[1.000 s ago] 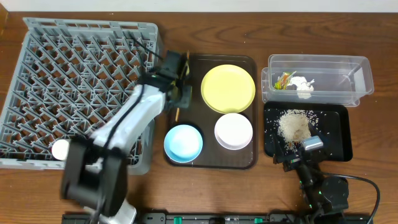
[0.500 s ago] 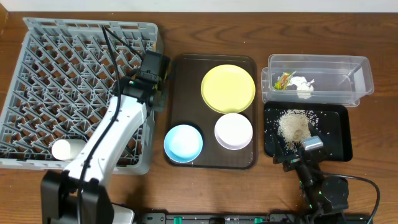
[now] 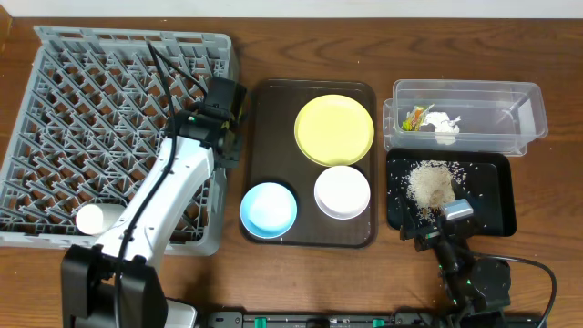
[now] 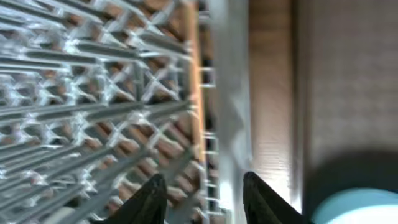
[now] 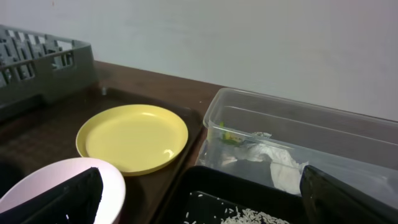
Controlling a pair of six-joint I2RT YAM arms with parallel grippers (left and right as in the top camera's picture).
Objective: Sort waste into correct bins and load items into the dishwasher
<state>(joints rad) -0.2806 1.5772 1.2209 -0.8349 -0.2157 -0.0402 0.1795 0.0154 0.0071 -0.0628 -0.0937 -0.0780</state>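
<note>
over the right wall of the grey dish rack (image 3: pixel 91 109), my left gripper (image 4: pixel 204 186) hangs with fingers spread and empty; the right gripper (image 5: pixel 202 180), also spread, sits by the black tray (image 3: pixel 492 182). i cannot find the chopsticks. the light-blue bowl (image 3: pixel 269 208) lies nearest on the brown tray (image 3: pixel 278 118): i'd pinch its rim, lift it clear of the wall and seat it between pegs.

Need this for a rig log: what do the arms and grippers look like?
Left arm: white links, black joints, black cable alongside. Right arm: black, with a grey block and a looping black cable. Left gripper and right gripper: plain black fingers.
</note>
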